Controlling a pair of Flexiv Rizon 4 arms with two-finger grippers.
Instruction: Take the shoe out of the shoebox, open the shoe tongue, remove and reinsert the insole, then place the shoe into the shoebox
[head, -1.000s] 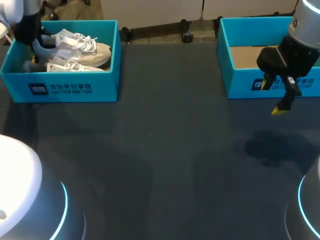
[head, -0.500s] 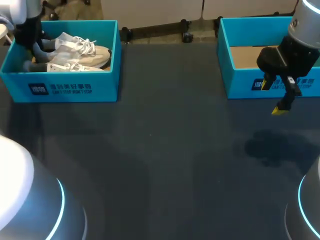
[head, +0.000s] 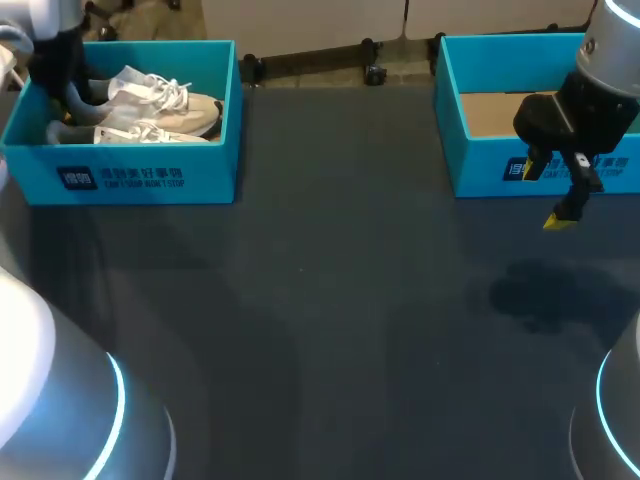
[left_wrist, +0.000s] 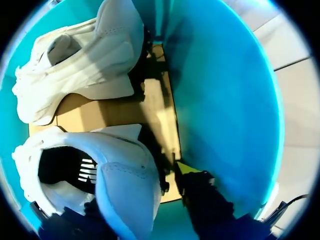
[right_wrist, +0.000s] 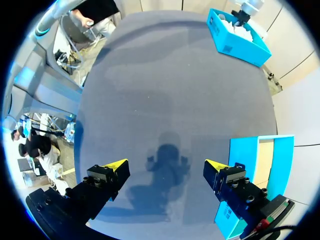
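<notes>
Two white shoes lie in the blue shoebox (head: 150, 175) at the table's far left, one (head: 165, 98) behind the other (head: 140, 133). My left gripper (head: 72, 100) reaches down into the box at their heel ends. In the left wrist view, the pale blue heel of one shoe (left_wrist: 120, 190) lies between the open fingers. The yellow-tipped finger (left_wrist: 189, 169) stands slightly off the heel, while the other finger is mostly hidden. The second shoe (left_wrist: 85, 65) lies ahead on the cardboard floor. My right gripper (head: 548, 195) hangs open above the table, holding nothing (right_wrist: 165, 165).
A second blue box (head: 480, 165) with a bare cardboard floor stands at the far right, just behind my right gripper; its wall (right_wrist: 242, 150) is beside the fingers. The dark table (head: 330, 300) stretches between the two boxes.
My left gripper's fingers have spread, and the shoe heel it held raised has sunk back into the box. The right arm has not moved.
</notes>
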